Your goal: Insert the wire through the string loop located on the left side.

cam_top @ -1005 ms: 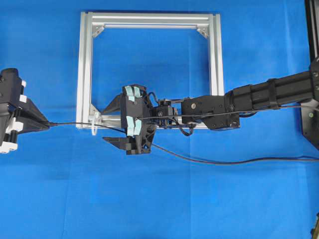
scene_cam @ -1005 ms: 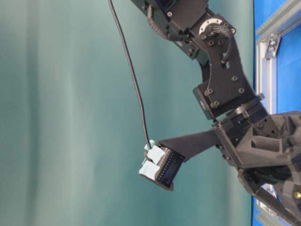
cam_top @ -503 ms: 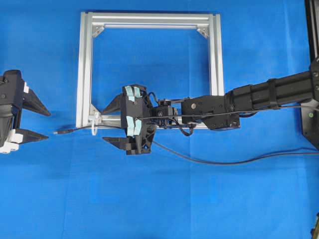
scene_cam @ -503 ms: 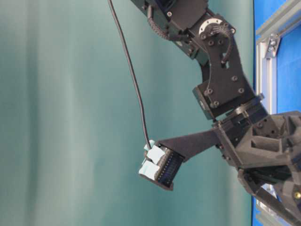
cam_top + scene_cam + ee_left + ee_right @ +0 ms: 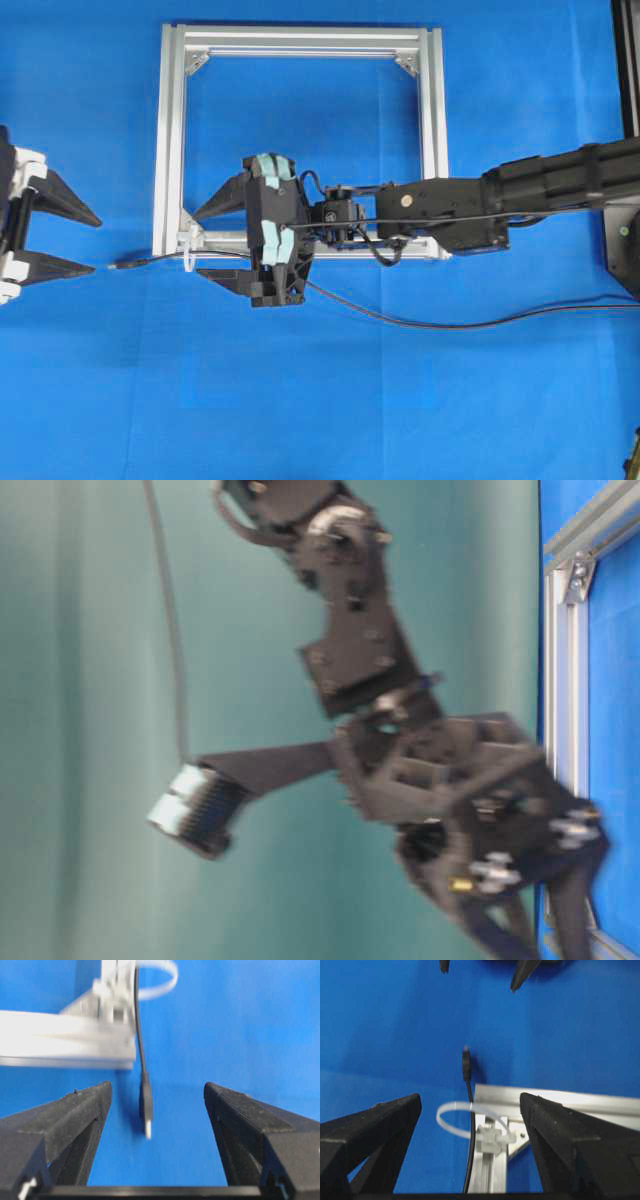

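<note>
Seen from overhead, the wire (image 5: 420, 322) ran across the blue surface (image 5: 320, 400), under the right pincer (image 5: 222, 242), and through the string loop (image 5: 189, 262) at the lower left corner of the aluminium frame (image 5: 170, 140), its plug tip lying just left of the frame. The left pincer (image 5: 78, 241) stood wide open and empty at the picture's left edge, apart from the plug.

The left wrist camera alone showed the plug (image 5: 146, 1110) lying between the spread fingers (image 5: 80, 1110), touching neither. The right wrist camera showed the white loop (image 5: 451, 1119) arching over the wire (image 5: 470, 1125) beside the frame's corner bracket (image 5: 492, 1139); the right pincer was open too, holding nothing.

The table-level view was blurred, showing mostly the right arm (image 5: 360, 670) against a green backdrop (image 5: 90, 680), with the loop out of sight. The left arm was cut off overhead.
</note>
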`<state>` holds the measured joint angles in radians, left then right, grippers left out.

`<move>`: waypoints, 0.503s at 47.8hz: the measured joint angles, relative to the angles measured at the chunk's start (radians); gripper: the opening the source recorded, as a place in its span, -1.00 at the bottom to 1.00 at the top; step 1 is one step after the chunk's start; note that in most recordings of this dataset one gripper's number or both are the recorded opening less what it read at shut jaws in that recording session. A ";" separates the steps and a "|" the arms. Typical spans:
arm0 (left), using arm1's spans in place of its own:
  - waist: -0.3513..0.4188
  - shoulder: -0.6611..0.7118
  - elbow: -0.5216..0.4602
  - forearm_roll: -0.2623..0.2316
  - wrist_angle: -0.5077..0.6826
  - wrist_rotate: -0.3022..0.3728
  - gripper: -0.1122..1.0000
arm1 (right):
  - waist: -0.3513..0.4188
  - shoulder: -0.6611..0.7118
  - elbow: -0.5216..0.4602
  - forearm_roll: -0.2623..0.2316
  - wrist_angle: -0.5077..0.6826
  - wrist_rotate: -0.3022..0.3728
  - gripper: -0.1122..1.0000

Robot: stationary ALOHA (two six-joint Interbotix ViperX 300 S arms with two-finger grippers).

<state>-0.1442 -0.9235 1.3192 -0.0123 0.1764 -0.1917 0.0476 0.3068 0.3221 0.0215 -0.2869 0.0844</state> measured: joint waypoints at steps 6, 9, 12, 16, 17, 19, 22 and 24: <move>0.014 -0.074 -0.009 0.026 0.000 0.000 0.42 | -0.002 -0.037 -0.002 0.000 0.031 -0.002 0.92; 0.023 -0.101 -0.014 0.029 0.000 0.000 0.42 | -0.002 -0.051 0.000 -0.002 0.044 -0.002 0.92; 0.032 -0.120 -0.017 0.029 0.000 0.000 0.42 | -0.002 -0.063 0.000 -0.003 0.052 -0.002 0.92; 0.040 -0.127 -0.018 0.031 0.000 0.000 0.42 | -0.002 -0.072 0.000 -0.003 0.057 -0.002 0.92; 0.043 -0.127 -0.018 0.031 0.000 0.000 0.42 | -0.002 -0.074 0.000 -0.003 0.057 -0.002 0.92; 0.046 -0.127 -0.018 0.029 0.000 0.000 0.42 | -0.002 -0.074 0.000 -0.003 0.058 -0.002 0.92; 0.048 -0.127 -0.018 0.031 0.000 0.000 0.42 | -0.002 -0.074 0.000 -0.003 0.060 -0.002 0.92; 0.051 -0.126 -0.018 0.031 -0.002 0.000 0.42 | -0.002 -0.074 0.000 -0.003 0.060 -0.002 0.92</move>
<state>-0.0936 -1.0492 1.3008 0.0184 0.1749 -0.1917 0.0460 0.2332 0.3221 0.0184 -0.2270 0.0828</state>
